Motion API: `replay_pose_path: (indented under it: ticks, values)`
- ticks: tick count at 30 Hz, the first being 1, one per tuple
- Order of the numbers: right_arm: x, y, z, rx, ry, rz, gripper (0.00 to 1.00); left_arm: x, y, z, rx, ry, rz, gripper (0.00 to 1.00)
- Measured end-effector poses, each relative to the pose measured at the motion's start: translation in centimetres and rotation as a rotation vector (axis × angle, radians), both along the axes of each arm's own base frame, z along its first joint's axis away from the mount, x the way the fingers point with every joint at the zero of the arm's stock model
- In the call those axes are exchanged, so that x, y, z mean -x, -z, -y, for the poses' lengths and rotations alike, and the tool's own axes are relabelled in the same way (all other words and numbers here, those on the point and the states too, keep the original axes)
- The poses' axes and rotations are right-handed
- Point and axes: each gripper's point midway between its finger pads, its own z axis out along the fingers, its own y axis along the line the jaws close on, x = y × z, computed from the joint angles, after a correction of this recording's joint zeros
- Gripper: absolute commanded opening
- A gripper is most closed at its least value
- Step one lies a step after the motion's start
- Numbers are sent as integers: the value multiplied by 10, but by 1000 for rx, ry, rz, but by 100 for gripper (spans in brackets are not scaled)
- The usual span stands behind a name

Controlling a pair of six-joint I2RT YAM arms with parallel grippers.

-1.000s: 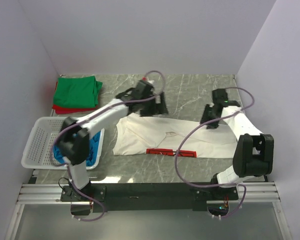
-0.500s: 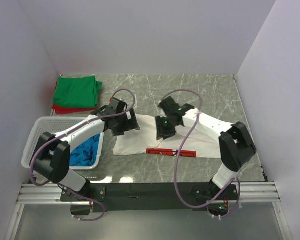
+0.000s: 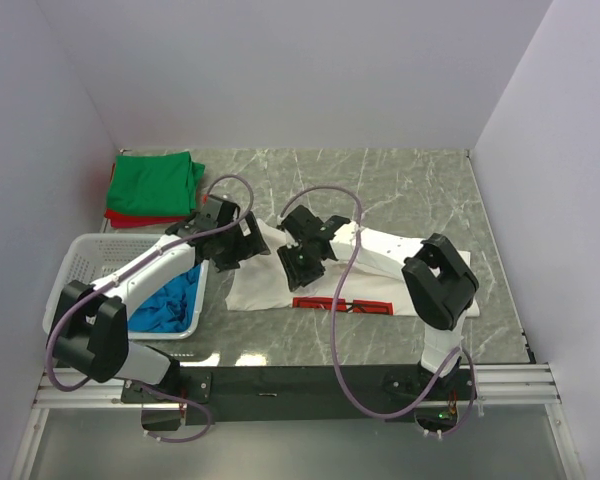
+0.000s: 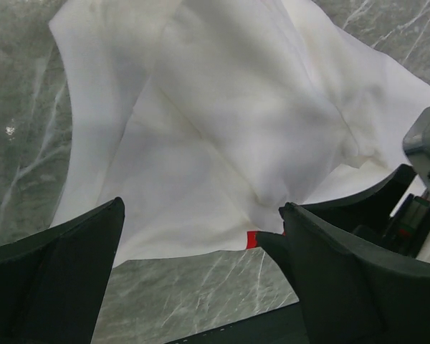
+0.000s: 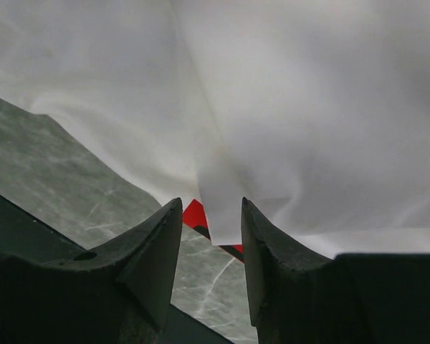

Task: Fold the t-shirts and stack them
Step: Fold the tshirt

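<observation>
the overhead view alone shows the whole layout: the white t-shirt [image 3: 260, 285] lies flat near the middle of the grey marbled table [image 3: 400, 180], closer to its near edge than its far one. its long axis runs left to right, parallel to the near edge. a red print [image 3: 342, 304] forms a thin straight strip along the shirt's near hem. at the far left corner a folded green t-shirt [image 3: 158, 183] sits squarely on a red t-shirt [image 3: 120, 218], of which only an edge shows. by the left edge a white plastic lattice basket [image 3: 75, 270] holds a crumpled blue t-shirt [image 3: 165, 305]. both arms reach over the left part of the white shirt and hide some of it.

the wrist views give what the overhead one cannot. the left end effector [image 3: 238, 243] hangs above the shirt with its dark fingers [image 4: 64, 272] spread wide and nothing between them. below it the cloth is soft and matte, creased in broad diagonal folds, with one pointed flap toward the far side and marble beyond its edge. the right end effector [image 3: 305, 255] has its fingers [image 5: 154, 251] part open above a narrow folded tongue of the white cloth. that tongue runs down between the tips, and the fabric fans out smoothly above them. a sliver of red shows just under the fold.
</observation>
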Motion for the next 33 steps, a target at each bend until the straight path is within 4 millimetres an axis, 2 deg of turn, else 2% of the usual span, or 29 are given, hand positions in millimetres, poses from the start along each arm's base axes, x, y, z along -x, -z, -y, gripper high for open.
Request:
replay_pose_path:
  ticks: [13,16,19,20,25,29,33]
  values:
    - [7,19,-1,64,-94,47,47,1,-3,-6,2,-16,-4,98]
    - [8,29,0,97,-106,52,44,1,-6,-6,12,-22,0,98]
    - [6,35,3,129,-107,65,33,1,-10,-6,23,-31,7,98]
    - [5,36,4,136,-105,71,25,1,-11,-6,25,-32,9,98]
    - [1,36,8,157,-94,89,9,1,-16,-7,34,-39,21,99]
    - [3,29,7,144,-92,87,0,6,-14,-9,38,-39,19,98]
    - [8,10,4,101,-100,87,0,11,-9,-8,50,-38,6,98]
